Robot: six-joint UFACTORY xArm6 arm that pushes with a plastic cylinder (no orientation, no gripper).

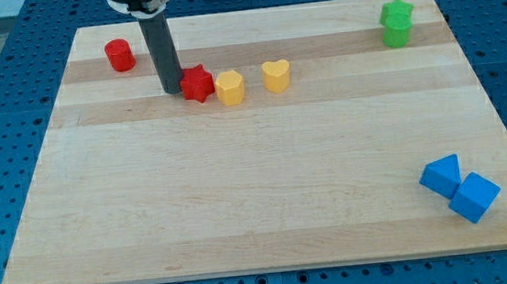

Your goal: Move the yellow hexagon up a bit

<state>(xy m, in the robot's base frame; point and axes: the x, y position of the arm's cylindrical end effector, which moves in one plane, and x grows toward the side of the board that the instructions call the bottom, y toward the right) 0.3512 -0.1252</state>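
The yellow hexagon (229,87) lies on the wooden board (257,178) in the upper middle. A red star (197,83) touches its left side. A yellow heart (275,75) sits a little to its right, apart from it. My tip (172,89) rests on the board just left of the red star, touching or nearly touching it. The star stands between my tip and the hexagon.
A red cylinder (119,54) stands at the upper left. A green star (397,10) and a green cylinder (397,34) sit together at the upper right. A blue triangle (441,175) and a blue cube (475,197) lie at the lower right.
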